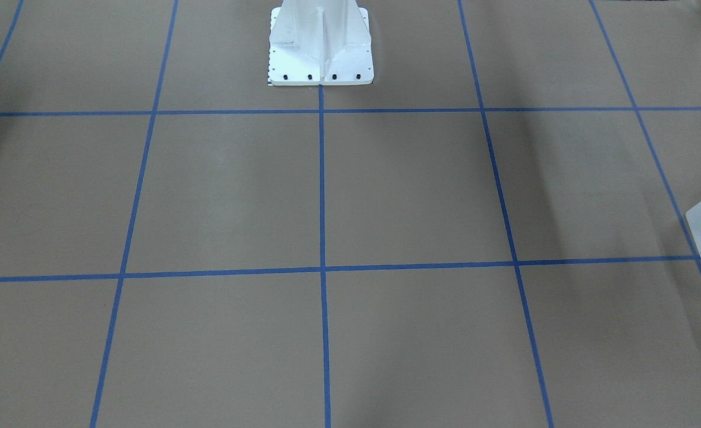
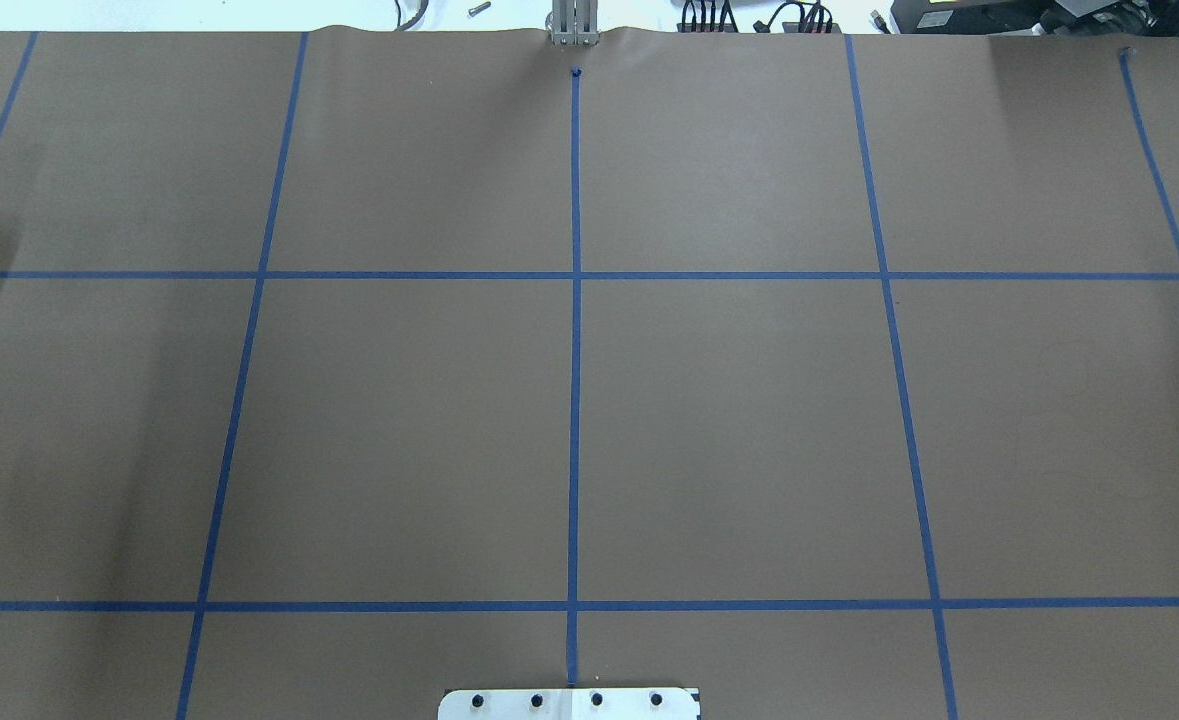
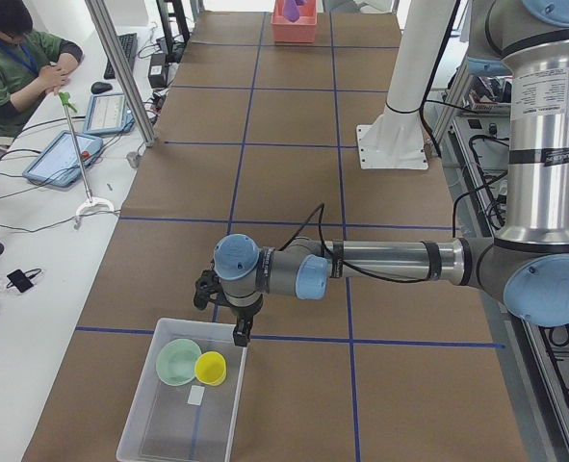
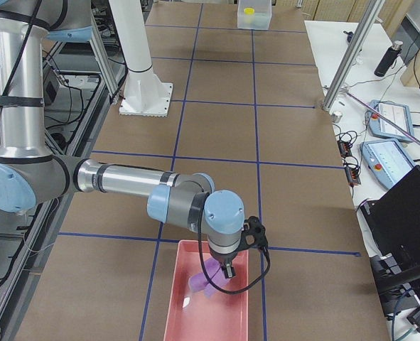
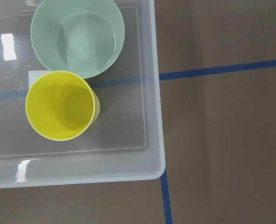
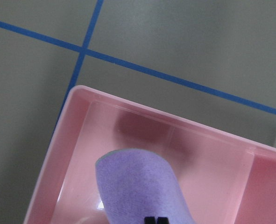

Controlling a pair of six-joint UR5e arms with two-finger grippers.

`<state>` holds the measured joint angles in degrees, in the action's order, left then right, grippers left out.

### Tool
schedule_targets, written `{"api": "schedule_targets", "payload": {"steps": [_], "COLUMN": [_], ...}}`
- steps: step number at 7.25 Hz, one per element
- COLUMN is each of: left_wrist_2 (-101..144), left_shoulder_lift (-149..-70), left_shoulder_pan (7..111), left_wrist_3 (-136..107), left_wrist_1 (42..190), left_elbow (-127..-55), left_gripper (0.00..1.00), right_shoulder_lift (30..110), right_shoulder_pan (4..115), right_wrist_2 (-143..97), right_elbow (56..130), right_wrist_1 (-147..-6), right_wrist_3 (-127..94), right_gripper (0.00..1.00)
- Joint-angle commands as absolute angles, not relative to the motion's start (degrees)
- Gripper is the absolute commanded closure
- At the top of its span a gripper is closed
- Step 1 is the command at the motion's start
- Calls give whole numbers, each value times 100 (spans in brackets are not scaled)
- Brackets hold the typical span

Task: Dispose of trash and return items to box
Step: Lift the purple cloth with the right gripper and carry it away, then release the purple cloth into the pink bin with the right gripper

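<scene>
What worries me most is the left gripper (image 3: 238, 332). It hangs right over the rim of the box (image 5: 152, 154), near one corner. If the arm drops or swings from there, a finger could catch the thin wall and shove or tip the whole box. That would topple the yellow cup (image 5: 60, 105) inside. I cannot tell whether that pincer is wide or closed, because only the side view shows it.

The cup stands upright inside the box, just in from that corner and partly over a white label (image 5: 35, 74). It is below the pincer and a little to one side of it, not between its fingers. The green bowl (image 5: 77, 37) sits right next to the cup, deeper in the box, and I cannot tell whether the two touch.

At the far end of the table from the box, the right gripper (image 6: 155, 219) hovers over a pink tray (image 6: 81, 140). Its tips are close together and seem to pinch the purple cloth (image 6: 138, 186). If the cloth clings as the arm lifts, it could be dragged over the tray wall.
</scene>
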<state>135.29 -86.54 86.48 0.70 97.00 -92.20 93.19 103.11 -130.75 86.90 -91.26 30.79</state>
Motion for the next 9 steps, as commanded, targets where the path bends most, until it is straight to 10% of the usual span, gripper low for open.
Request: {"api": "schedule_targets", "payload": {"steps": [1,3,4,5,6,9], "left_wrist_2": [13535,13526,13526,13535,13535,13553], "left_shoulder_lift": [-8657,-8657,-8657,-8657,-8657,-8596], "left_shoulder_pan": [8648,8648,8648,8648,8648,8675], "left_wrist_3": [70,70,70,70,70,62], "left_wrist_1": [9703,9703,9703,9703,9694,9607], "left_elbow": [-9229,-9220,-9220,-9220,-9220,-9246], "left_gripper": [1,1,1,1,1,1], "right_shoulder_lift": [9334,9343,9343,9343,9299,9263], "right_shoulder_pan": [10301,10012,9924,9905,9897,9714], "right_wrist_2": [-13174,-13376,-13464,-13526,-13753,-13931], "right_elbow": [7738,7541,7541,7541,7654,8732], "right_wrist_1": [-8021,-7595,-7402,-7305,-7286,-7356], "right_wrist_3": [2736,2017,1769,1697,1670,25], "right_gripper": [100,100,62,48,0,0]}}
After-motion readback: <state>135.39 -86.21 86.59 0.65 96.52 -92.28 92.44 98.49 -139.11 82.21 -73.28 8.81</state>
